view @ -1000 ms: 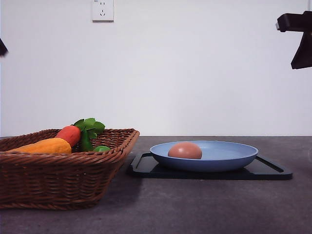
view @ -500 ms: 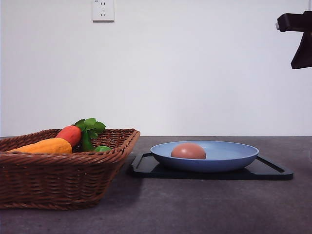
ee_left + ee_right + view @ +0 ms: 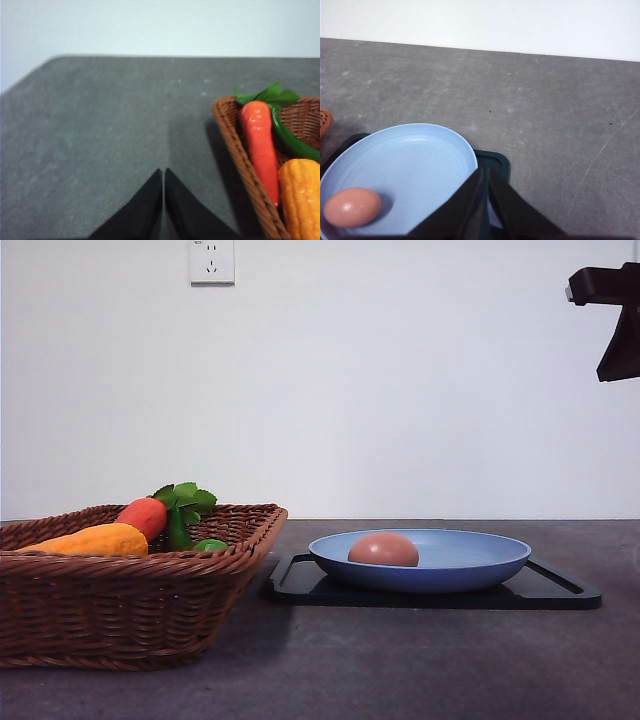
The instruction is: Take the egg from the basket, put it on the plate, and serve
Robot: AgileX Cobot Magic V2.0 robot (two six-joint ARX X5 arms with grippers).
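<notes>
Right arm (image 3: 610, 320) sat high at the upper right of the front view, dark links only, well above the table (image 3: 420, 670). In the right wrist view the right gripper (image 3: 485, 172) had its fingers pressed together, tips meeting in a thin seam, empty, hanging over the plate's near rim. The left gripper (image 3: 163, 172) in the left wrist view was likewise pressed closed and empty, over bare table just beside the basket's outer wall.

Egg (image 3: 383, 549) lay in the blue plate (image 3: 470, 558), in its left half as seen from the front, touching the plate floor. From the right wrist view the egg (image 3: 352, 207) lay on its side, long axis roughly level, close to the rim. Which end was the blunt one could not be told.

Plate (image 3: 410, 165) rested on a black tray (image 3: 560, 592), which stood on the table just right of the basket (image 3: 130, 610). Tray corner close to the basket's flared side; touching or not could not be told.

Basket held a red carrot (image 3: 260, 145) with green leaves (image 3: 272, 95), a yellow-orange corn cob (image 3: 300, 200) and a green piece (image 3: 208, 545), all apart from the egg.

Open table lay in front of the tray and to its right; more bare surface stretched away from the basket in the left wrist view. Wall socket (image 3: 211, 260) on the white wall behind.
</notes>
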